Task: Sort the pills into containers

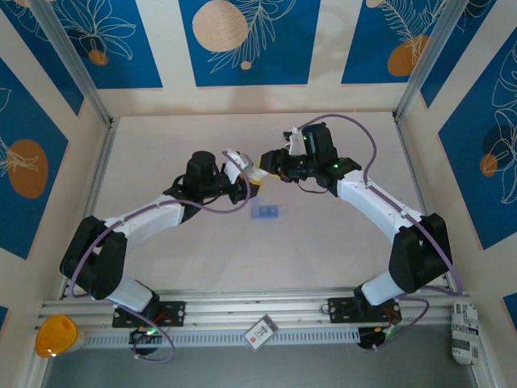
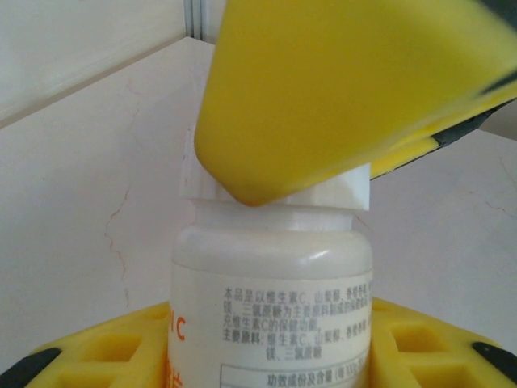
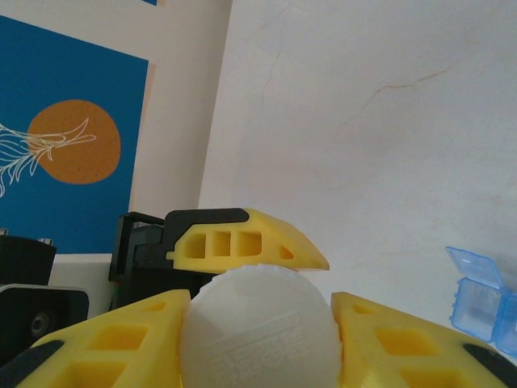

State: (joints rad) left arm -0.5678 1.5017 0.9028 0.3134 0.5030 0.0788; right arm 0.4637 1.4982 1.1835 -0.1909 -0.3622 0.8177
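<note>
We see the left gripper (image 1: 242, 187) pinching a pale bottle (image 1: 252, 178) by its body. From the left wrist camera, its two yellow fingers (image 2: 89, 356) sit against either side of the bottle, whose label carries printed text, and the bottle's neck points straight ahead of the tool.

The right gripper (image 1: 271, 166) meets the left one head-on, tip to tip. From the right wrist camera we see its fingers (image 3: 113, 339) on both sides of the round white cap (image 3: 258, 331), and it is still closing on the cap. Just beyond the cap, one finger of the left gripper shows, partly hidden behind it. From the left wrist camera, a finger of the right gripper lies over the cap, just ahead of the left tool's own tips.

The blue translucent pill box (image 1: 266, 212) lies on the table (image 1: 161, 145) just to the near side of the spot where the two tools meet, apart from both. Seen from the right wrist, it sits off to the right of that gripper's fingers, with one lid standing open. We cannot tell what its compartments hold.
</note>
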